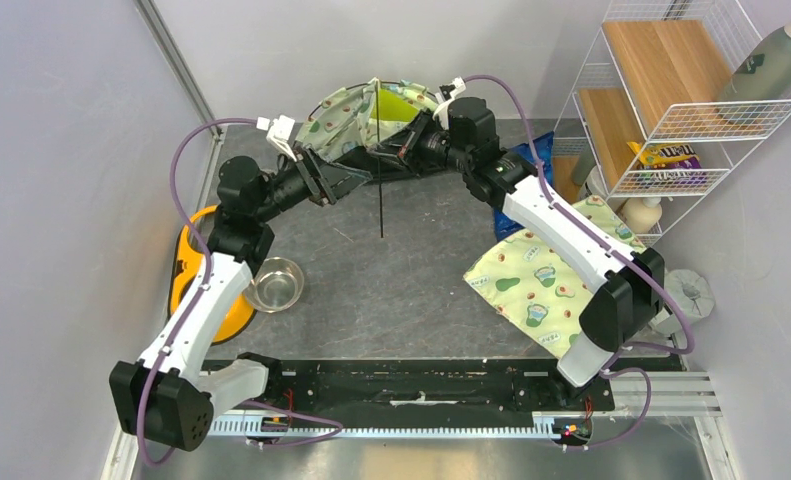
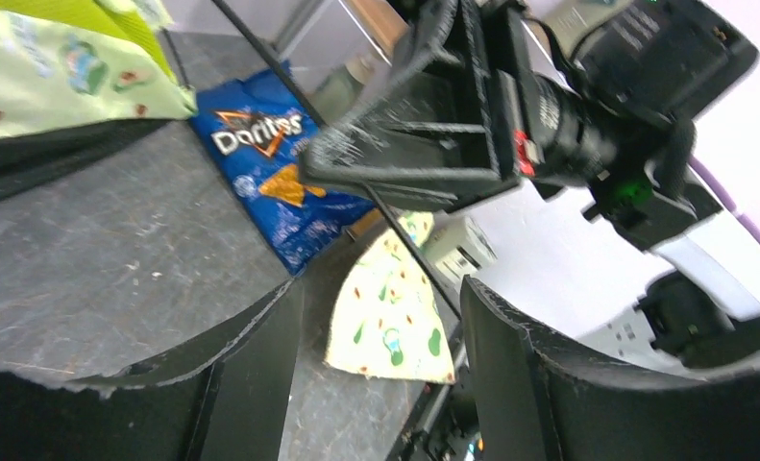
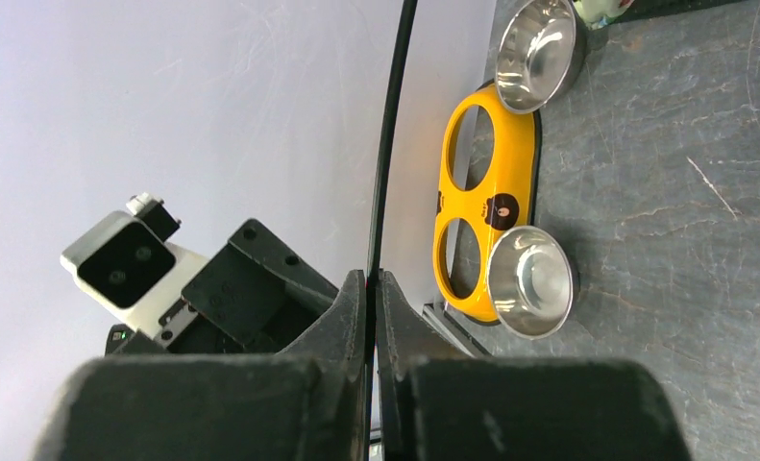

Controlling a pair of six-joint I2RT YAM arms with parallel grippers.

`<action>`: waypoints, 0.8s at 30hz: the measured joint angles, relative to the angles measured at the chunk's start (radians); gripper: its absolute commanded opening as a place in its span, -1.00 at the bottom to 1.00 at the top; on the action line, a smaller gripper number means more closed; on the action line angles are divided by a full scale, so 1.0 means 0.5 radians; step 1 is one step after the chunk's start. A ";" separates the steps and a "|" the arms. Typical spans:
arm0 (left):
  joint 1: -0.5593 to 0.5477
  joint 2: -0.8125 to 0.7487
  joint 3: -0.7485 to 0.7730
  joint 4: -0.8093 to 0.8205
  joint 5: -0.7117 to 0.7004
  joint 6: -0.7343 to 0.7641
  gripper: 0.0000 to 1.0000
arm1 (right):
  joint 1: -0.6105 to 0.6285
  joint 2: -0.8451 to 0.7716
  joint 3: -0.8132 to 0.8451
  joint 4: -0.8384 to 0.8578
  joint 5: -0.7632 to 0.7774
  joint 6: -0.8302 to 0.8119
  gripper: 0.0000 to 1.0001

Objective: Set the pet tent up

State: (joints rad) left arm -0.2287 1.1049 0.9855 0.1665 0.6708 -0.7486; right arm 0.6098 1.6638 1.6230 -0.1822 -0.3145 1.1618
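Observation:
The pet tent stands partly raised at the back of the mat, cream avocado print with a lime panel; a corner of it shows in the left wrist view. A thin black pole runs from the tent top down toward the mat middle. My right gripper is shut on this pole, pinched between its fingertips. My left gripper is just left of the pole, open and empty, facing the right gripper.
The flat avocado-print pad lies under the right arm. A yellow bowl stand and a steel bowl sit at the left. A blue Doritos bag lies behind the right arm. A wire shelf stands at the back right.

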 measured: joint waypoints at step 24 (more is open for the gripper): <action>-0.162 0.103 -0.167 0.027 0.165 -0.050 -0.96 | 0.043 0.095 0.000 0.079 0.143 -0.093 -0.48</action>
State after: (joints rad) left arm -0.3096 1.1564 0.9020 0.1802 0.7532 -0.7734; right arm 0.6315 1.7115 1.6230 -0.1429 -0.2428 1.1152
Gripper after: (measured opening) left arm 0.049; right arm 0.113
